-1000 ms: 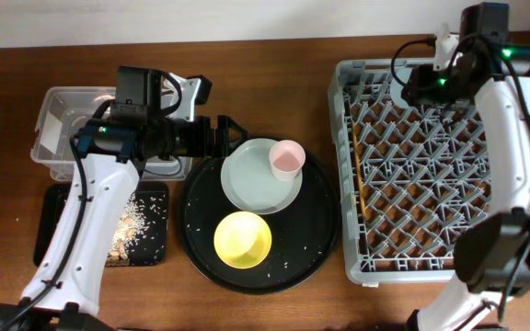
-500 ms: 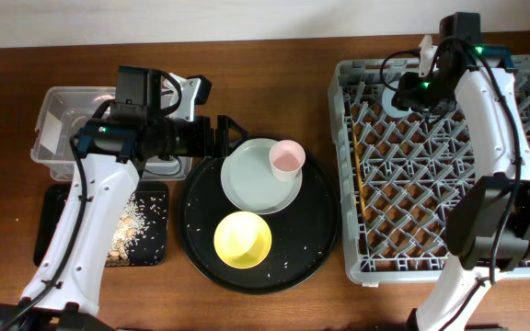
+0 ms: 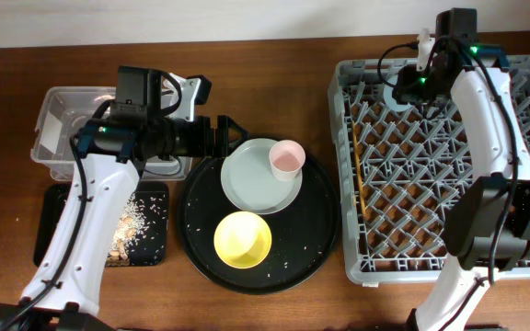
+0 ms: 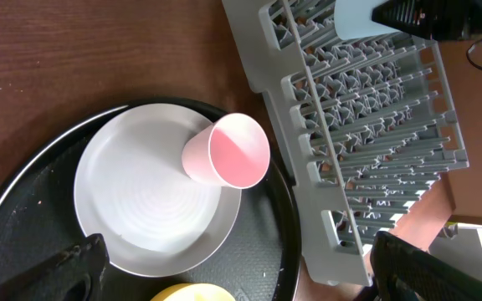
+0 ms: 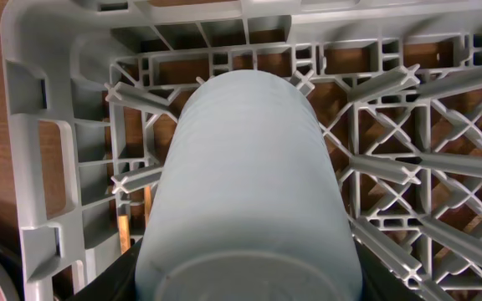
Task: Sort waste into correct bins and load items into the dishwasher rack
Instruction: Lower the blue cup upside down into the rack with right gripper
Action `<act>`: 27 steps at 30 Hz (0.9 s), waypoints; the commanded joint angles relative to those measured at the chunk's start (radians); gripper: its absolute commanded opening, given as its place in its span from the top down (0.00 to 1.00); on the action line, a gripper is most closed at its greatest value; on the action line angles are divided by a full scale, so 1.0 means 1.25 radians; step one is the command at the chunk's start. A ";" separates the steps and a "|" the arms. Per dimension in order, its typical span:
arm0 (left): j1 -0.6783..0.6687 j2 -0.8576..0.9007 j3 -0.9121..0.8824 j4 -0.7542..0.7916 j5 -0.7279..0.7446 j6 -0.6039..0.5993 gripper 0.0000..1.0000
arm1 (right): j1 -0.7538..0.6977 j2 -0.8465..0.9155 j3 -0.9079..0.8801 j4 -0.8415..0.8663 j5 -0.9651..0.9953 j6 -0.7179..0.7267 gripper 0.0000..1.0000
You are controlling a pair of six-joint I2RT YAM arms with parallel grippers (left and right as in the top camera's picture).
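My right gripper point(image 3: 419, 81) is shut on the light-blue cup point(image 5: 245, 184), holding it bottom toward the camera over the back left corner of the grey dishwasher rack point(image 3: 343, 165). The cup also shows in the left wrist view point(image 4: 358, 17). The wooden chopsticks point(image 3: 359, 179) lie in the rack's left side. My left gripper point(image 3: 228, 136) is open and empty, beside the grey-green plate point(image 3: 251, 184). The pink cup point(image 3: 286, 159) lies on that plate. The yellow bowl point(image 3: 242, 239) sits in front of it.
Plate, pink cup and bowl sit on a large round black tray point(image 3: 316, 230) with scattered rice grains. A clear tub point(image 3: 58, 129) stands at the back left, partly under my left arm. A shallow black tray point(image 3: 145, 248) in front of it holds rice and brown scraps.
My right gripper has carried the light-blue cup down and a little left, toward the rack's back left corner. My left arm has not moved.
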 commanded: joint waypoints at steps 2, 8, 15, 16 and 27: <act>0.001 -0.001 0.002 0.000 -0.003 0.008 0.01 | 0.025 0.007 0.008 0.006 -0.063 -0.014 0.59; 0.001 -0.001 0.002 0.000 -0.003 0.008 0.01 | 0.025 -0.045 0.008 0.001 -0.063 -0.014 0.59; 0.001 -0.001 0.002 0.000 -0.003 0.008 0.01 | 0.031 -0.051 0.009 -0.036 -0.057 -0.014 0.60; 0.001 -0.001 0.002 0.000 -0.003 0.008 0.01 | 0.031 -0.051 0.009 -0.039 -0.041 -0.014 0.60; 0.001 -0.001 0.002 0.000 -0.003 0.008 0.01 | 0.031 -0.024 -0.042 -0.029 -0.038 -0.013 0.60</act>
